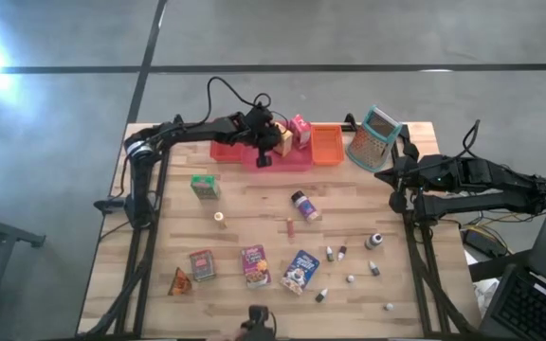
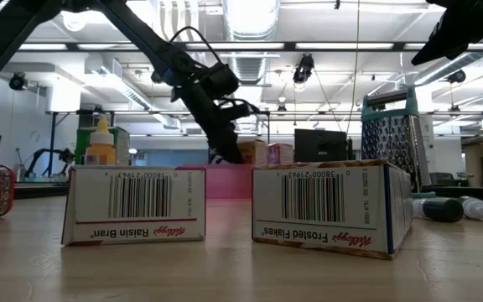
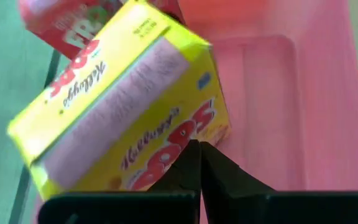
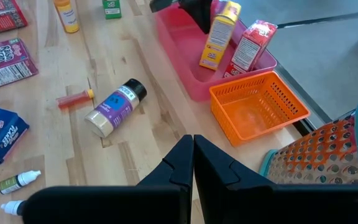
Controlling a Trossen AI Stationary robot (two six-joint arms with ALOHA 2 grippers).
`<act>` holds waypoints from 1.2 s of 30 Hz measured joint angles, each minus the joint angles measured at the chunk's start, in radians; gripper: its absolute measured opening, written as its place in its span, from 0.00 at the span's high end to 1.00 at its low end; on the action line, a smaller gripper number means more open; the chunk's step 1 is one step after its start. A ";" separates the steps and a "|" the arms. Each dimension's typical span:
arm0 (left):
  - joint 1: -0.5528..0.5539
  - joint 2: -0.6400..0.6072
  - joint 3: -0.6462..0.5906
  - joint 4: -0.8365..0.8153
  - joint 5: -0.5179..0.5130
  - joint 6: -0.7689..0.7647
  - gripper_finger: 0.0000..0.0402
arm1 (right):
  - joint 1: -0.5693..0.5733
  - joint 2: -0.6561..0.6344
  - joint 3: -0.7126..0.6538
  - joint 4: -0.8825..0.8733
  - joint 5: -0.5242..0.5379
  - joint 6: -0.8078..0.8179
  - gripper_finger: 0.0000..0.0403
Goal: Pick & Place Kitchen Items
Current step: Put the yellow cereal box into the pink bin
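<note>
My left gripper is shut, low over the long pink tray at the table's far edge. A yellow cereal box stands tilted in that tray just beyond the fingertips, with a red box behind it. My right gripper is shut and hangs in the air at the table's right side, holding nothing. The other toy groceries lie spread over the table: a green box, a dark-capped jar on its side, and tiny bottles. My left gripper's shut fingertips stand right at the lower edge of the yellow box's printed face, coming from the table's left and slanting down. I cannot tell whether they touch the box. The box's lower end rests in the pink tray.
An orange basket and a teal-framed grater sit to the right of the pink tray. Three boxes and an orange wedge line the near side. Two of those boxes fill the low view.
</note>
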 joint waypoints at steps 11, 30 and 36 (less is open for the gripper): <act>0.010 0.019 0.007 0.000 -0.002 0.019 1.00 | 0.000 0.000 0.000 0.000 0.000 0.000 0.98; 0.050 0.086 0.054 0.071 -0.008 0.011 1.00 | 0.000 0.000 0.000 0.000 0.000 0.000 0.98; 0.050 0.090 0.087 0.064 -0.017 -0.001 1.00 | 0.000 0.000 0.000 0.000 0.000 0.001 0.98</act>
